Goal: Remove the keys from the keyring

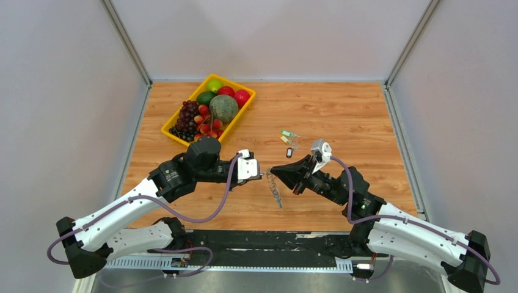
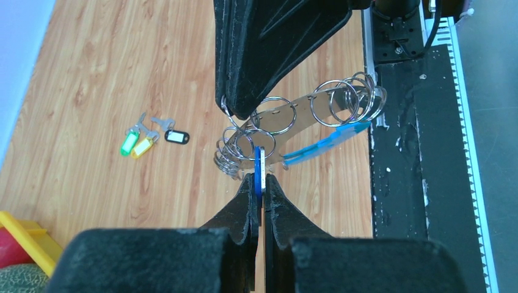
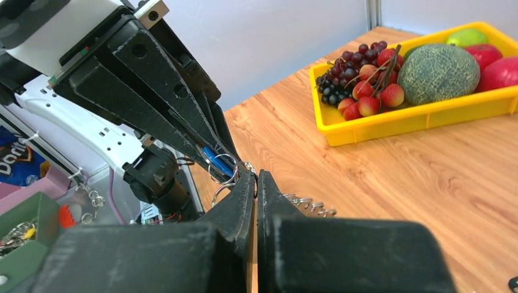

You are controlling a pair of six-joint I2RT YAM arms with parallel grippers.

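Where the two grippers meet above the table, the keyring hangs between them, its long axis running from the fingertips back toward the arm bases. The left gripper is pinched tight on a blue tag, seen edge-on. The right gripper is closed on the keyring's far end. Three loose keys lie on the wood beyond.

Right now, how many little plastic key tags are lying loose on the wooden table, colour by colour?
Green plastic key tag: 1
Yellow plastic key tag: 1
Black plastic key tag: 1
Total: 3
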